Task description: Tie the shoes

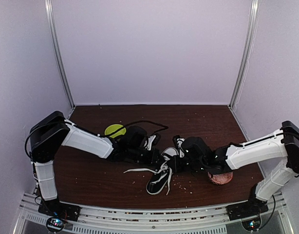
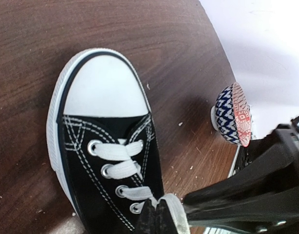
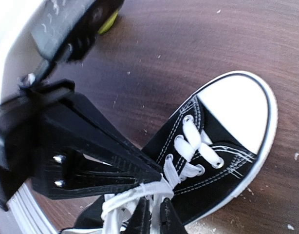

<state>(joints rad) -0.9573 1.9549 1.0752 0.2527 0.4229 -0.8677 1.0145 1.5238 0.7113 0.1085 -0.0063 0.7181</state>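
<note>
The black sneaker (image 1: 158,182) with white toe cap lies near the table's front centre, toe away from the near edge. It also shows in the left wrist view (image 2: 98,146) and the right wrist view (image 3: 222,146). Loose white laces (image 1: 140,170) trail to its left. My left gripper (image 1: 159,157) and right gripper (image 1: 175,163) meet just above the shoe's upper eyelets. In the left wrist view the left gripper (image 2: 157,215) is shut, pinching a white lace (image 2: 181,214). In the right wrist view the right gripper (image 3: 156,217) is shut on a lace strand (image 3: 140,192), tip to tip with the left fingers (image 3: 115,156).
A patterned bowl (image 1: 220,178) with a red inside sits on the table right of the shoe, under the right arm; it also shows in the left wrist view (image 2: 232,114). A yellow-green round object (image 1: 114,130) lies behind the left arm. Crumbs dot the brown table (image 1: 91,180).
</note>
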